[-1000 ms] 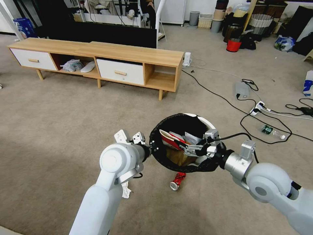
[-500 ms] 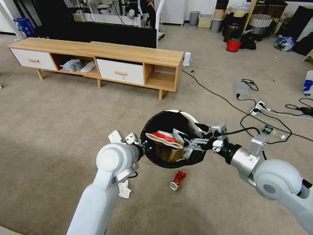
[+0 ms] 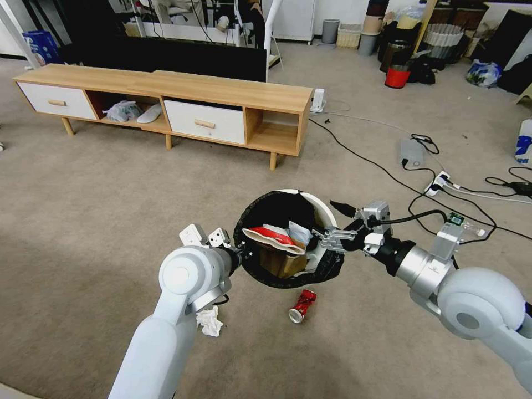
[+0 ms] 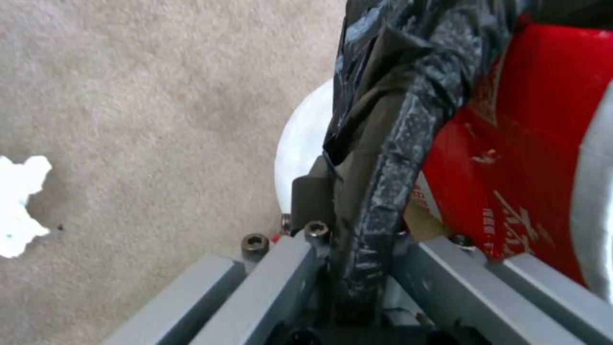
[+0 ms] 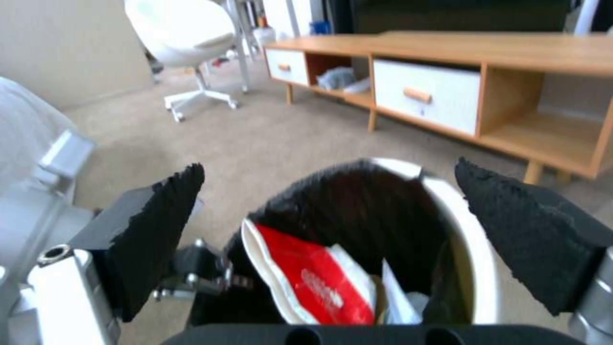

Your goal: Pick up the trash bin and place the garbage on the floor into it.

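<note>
The trash bin (image 3: 326,208), white with a black bag over its rim, hangs above the carpet. My left gripper (image 3: 242,255) is shut on its near left rim, and the left wrist view shows that gripper (image 4: 357,239) clamped on the bagged rim (image 4: 390,120). Inside the bin lie a red-white wrapper (image 3: 272,235) and brown paper (image 3: 280,260). My right gripper (image 3: 327,238) stands open and empty at the bin's right rim, its black pads (image 5: 160,235) spread over the opening. Garbage on the floor: a crushed red can (image 3: 302,306), a white tissue (image 3: 209,321) and a small bottle (image 3: 463,220).
A low wooden TV cabinet (image 3: 166,88) stands across the carpet ahead. Cables, a power strip (image 3: 440,182) and an adapter (image 3: 411,151) lie on the floor to the right. A red bucket (image 3: 397,77) and clutter stand at the far back right.
My left arm has carried the bin left and farther away, uncovering more of the can and the tissue. My right gripper has risen at the bin's right rim.
</note>
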### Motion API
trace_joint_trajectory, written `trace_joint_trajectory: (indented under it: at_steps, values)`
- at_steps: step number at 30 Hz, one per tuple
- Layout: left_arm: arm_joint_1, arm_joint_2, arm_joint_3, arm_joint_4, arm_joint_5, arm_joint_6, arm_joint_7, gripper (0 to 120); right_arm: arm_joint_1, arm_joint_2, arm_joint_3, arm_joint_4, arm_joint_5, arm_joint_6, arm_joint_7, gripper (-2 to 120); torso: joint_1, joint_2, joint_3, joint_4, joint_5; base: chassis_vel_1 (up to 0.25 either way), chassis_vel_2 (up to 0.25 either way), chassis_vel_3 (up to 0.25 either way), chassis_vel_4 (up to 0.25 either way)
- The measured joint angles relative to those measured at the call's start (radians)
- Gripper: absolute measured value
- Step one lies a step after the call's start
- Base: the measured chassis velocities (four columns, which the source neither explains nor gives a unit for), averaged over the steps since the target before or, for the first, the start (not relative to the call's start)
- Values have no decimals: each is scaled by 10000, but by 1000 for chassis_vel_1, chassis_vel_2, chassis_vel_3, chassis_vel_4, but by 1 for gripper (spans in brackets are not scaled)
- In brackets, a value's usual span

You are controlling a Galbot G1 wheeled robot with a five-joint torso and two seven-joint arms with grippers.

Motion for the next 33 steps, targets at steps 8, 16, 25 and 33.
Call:
trace_joint_trajectory:
  at_steps: [8, 16, 25, 33]
  values:
    - [296, 1216, -758, -557, -408, -31, 238, 0, -328, -238, 1440, 426, 837, 60, -91, 100, 0, 0, 0, 3, 0, 0, 0, 0, 0]
    - [894, 1963, -1543, -857, -379, -5, 690, 0, -756, -242, 2259, 659, 1173, 105, -67, 100, 0, 0, 0, 1, -1, 0, 0, 0, 0]
    - [1146, 2362, -2167, -863, -106, -13, 1077, 0, -962, 110, 2264, 571, 1422, 68, 914, 100, 0, 1, -1, -2, 0, 0, 0, 0, 0]
    - [1502, 2838, -2705, -1103, -61, -19, 1234, 0, -73, 960, 463, 31, 1517, -218, 2413, 100, 0, 1, -1, 0, -1, 0, 0, 0, 0]
